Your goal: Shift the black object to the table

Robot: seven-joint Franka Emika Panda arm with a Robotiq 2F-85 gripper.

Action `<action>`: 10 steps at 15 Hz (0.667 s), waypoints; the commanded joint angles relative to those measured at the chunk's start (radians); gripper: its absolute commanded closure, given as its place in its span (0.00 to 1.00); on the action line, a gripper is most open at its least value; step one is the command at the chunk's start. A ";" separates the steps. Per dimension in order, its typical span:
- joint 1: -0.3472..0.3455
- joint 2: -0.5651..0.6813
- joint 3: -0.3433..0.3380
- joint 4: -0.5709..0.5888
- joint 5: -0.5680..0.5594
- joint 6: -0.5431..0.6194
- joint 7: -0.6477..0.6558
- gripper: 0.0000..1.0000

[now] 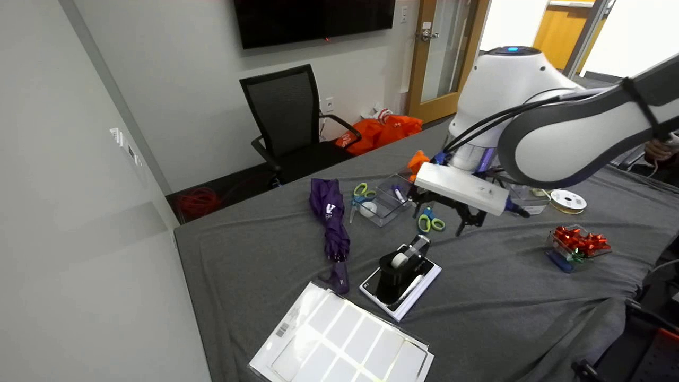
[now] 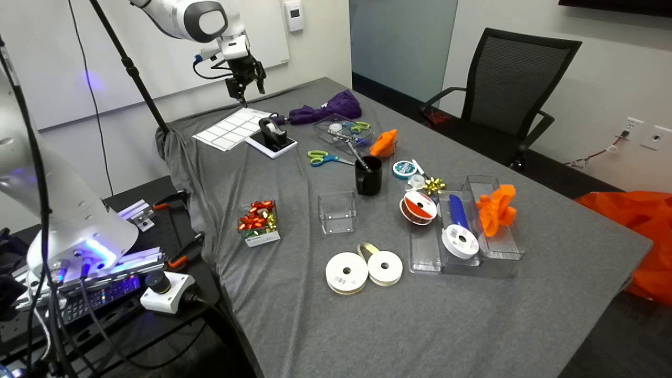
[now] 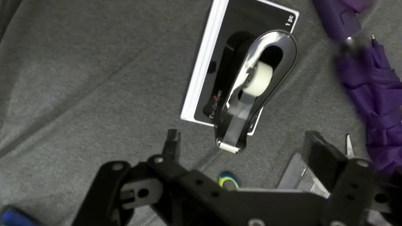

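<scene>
Desk with dark grey cloth top [image 3: 94,103]: the put-down would best be aimed at the cloth toward the left of the wrist view.
Flat, black-faced, white-edged slab [image 3: 203,62]: laid on the desk; care should be taken that it is not dragged along.
Black two-fingered end effector [image 3: 242,135]: spread wide above the desk, with nothing gripped.
Glossy black plastic tape dispenser [image 2: 275,137]: the task's thing, stood on the slab. An approach is judged the step in hand; a slight wrist turn should be made so that the narrow body is straddled. Its sides should be squeezed, not the whitish tape roll [image 3: 260,78] or metal cutter [image 3: 228,147], before a straight lift.
Folded purple fabric umbrella [image 3: 373,97]: contact with the nearer finger [image 3: 323,153] should be avoided during descent.
Desk surface: in an exterior view, a clear-sleeved white gridded sheet [image 1: 342,342], blue-and-green scissors [image 1: 428,215] and shiny red ribbon bows [image 1: 581,240] are set out.
Room: a black mesh chair [image 1: 286,114], a dark wall-mounted screen [image 1: 318,21] and a wood-framed glass door [image 1: 443,53] are seen beyond.
</scene>
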 commanded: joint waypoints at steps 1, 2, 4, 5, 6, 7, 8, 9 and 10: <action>0.077 0.165 -0.042 0.145 -0.020 0.022 0.153 0.00; 0.097 0.207 -0.052 0.183 -0.015 0.022 0.192 0.00; 0.137 0.281 -0.081 0.257 -0.007 0.002 0.282 0.00; 0.154 0.311 -0.095 0.286 -0.006 -0.001 0.322 0.00; 0.172 0.346 -0.113 0.317 -0.008 -0.008 0.366 0.00; 0.185 0.372 -0.125 0.344 -0.005 -0.021 0.396 0.00; 0.199 0.402 -0.139 0.367 -0.009 -0.030 0.427 0.00; 0.209 0.424 -0.148 0.387 -0.008 -0.039 0.449 0.00; 0.219 0.448 -0.159 0.401 -0.015 -0.049 0.463 0.00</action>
